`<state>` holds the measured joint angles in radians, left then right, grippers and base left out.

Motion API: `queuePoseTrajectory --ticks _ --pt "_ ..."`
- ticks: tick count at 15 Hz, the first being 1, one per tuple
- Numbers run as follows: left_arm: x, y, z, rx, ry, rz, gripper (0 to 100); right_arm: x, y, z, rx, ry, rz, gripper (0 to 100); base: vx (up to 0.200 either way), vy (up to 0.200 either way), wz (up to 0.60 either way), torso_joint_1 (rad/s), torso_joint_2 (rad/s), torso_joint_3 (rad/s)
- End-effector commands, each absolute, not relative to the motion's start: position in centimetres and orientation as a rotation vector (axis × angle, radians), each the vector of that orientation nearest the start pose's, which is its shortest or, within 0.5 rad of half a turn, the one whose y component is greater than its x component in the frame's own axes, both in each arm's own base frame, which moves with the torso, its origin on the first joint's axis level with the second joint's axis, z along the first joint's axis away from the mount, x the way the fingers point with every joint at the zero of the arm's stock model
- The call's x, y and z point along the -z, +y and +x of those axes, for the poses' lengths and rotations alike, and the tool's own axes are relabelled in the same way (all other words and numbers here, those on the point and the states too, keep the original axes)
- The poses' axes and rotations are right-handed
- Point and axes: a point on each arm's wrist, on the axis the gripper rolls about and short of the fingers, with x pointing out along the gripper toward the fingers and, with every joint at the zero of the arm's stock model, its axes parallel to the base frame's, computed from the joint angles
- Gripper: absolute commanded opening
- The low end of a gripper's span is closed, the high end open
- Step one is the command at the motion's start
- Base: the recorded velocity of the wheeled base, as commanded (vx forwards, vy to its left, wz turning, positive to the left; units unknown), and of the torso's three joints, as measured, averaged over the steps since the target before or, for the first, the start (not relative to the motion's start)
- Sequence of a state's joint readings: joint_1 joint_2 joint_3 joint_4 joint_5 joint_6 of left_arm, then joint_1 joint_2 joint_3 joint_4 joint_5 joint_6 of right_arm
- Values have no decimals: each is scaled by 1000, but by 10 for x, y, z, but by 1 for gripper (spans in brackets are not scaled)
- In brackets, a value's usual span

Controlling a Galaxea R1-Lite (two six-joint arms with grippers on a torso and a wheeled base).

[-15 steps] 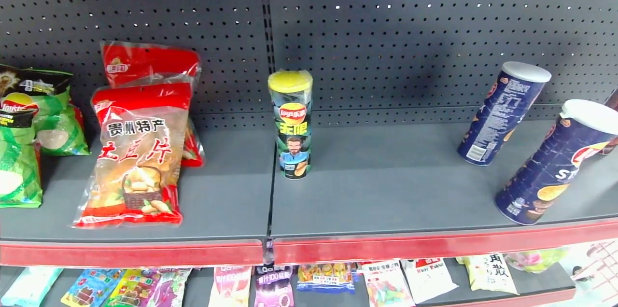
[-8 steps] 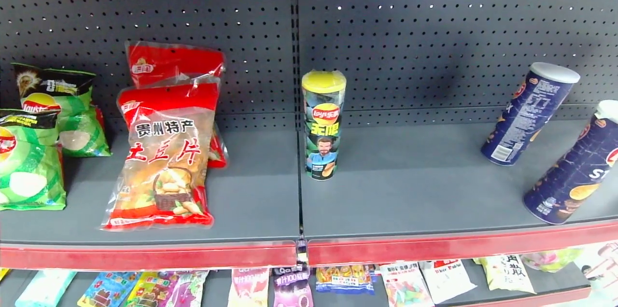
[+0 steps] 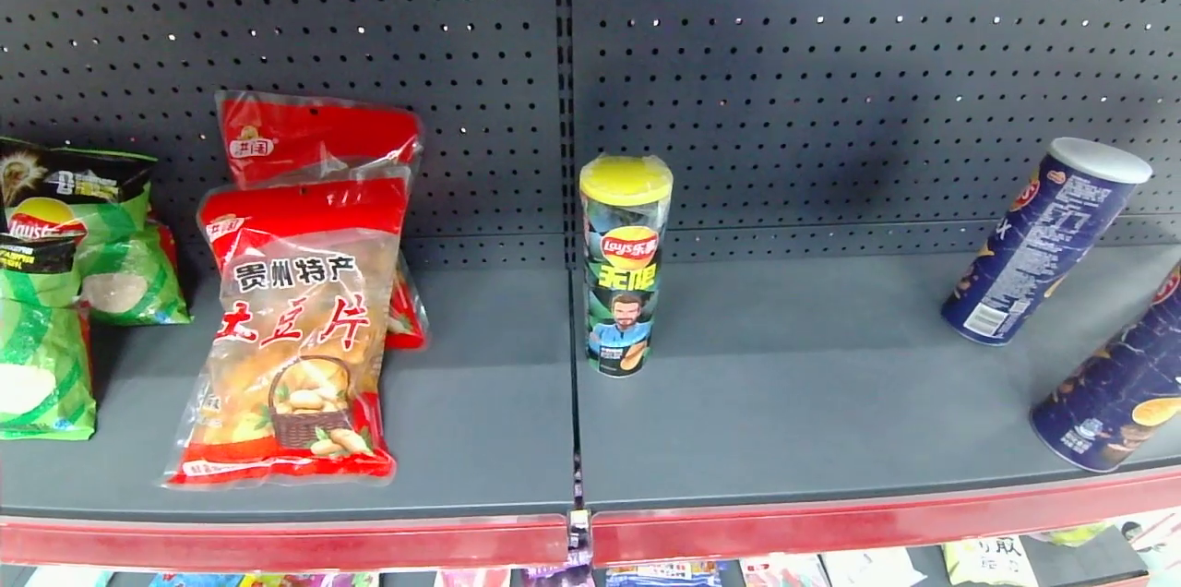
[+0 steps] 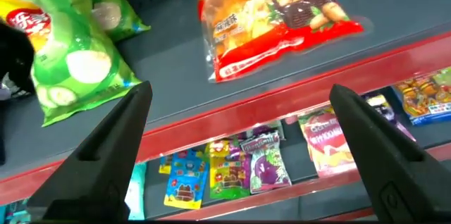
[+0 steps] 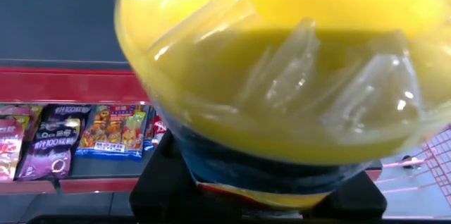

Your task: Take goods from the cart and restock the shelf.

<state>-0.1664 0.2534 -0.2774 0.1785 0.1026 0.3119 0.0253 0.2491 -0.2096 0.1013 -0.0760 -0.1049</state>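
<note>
- The yellow-lidded can (image 5: 282, 76) is in the right gripper (image 5: 257, 199), out in front of the red front edge (image 5: 63, 83) of the shelf (image 3: 784, 402) and not yet over the deck. The can hides the contact, but the fingers are judged to be clamped around its body.
- The left gripper (image 4: 239, 90) hovers out in front of the red front edge. Its fingers (image 4: 106, 153) are spread wide and carry nothing.
- Risk: too low an approach would drive the can base into the red front edge and could twist the can in the grip.
- Risk: the can is tall and narrow, so a tilted release would probably tip it.
- Risk: placing it too close to the matching can (image 3: 626, 266), which stands well behind the edge, could knock that one over.
- Open room: the widest bare deck behind the edge lies between the matching can and the two blue cans (image 3: 1043, 241).
- The gap between the matching can and the red bag (image 3: 291, 338) is narrower.
- The perforated back panel (image 3: 830, 61) limits depth.
</note>
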Motion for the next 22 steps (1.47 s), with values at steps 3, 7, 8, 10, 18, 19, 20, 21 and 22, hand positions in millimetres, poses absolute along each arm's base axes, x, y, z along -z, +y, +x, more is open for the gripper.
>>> queuePoseTrajectory --ticks 3,7,8,10,18,19,20,21,22 --pt "-145 3 -14 192 131 326 100 -131 0 -15 -52 105 -106 0 0 0 0 0 0 0" --pt "-192 -12 30 489 214 279 100 -133 3 -16 -196 90 -105 0 0 0 0 0 0 0" --pt "-196 -13 35 505 215 277 100 -133 3 -15 -196 93 -104 0 0 0 0 0 0 0" --pt "-214 -31 98 604 219 270 100 -130 3 -15 -196 104 -102 0 0 0 0 0 0 0" --pt "-224 -133 268 1008 215 230 100 -149 4 1 -225 163 -93 0 0 0 0 0 0 0" --pt "-223 -142 280 1021 200 232 100 -149 4 1 -225 165 -91 0 0 0 0 0 0 0" --pt "-224 -151 288 1046 188 232 100 -147 4 0 -225 166 -91 0 0 0 0 0 0 0" --pt "-223 -157 295 1059 183 231 100 -147 4 0 -225 168 -91 0 0 0 0 0 0 0" --pt "-221 -164 305 1066 179 232 100 -146 4 0 -223 168 -89 0 0 0 0 0 0 0"
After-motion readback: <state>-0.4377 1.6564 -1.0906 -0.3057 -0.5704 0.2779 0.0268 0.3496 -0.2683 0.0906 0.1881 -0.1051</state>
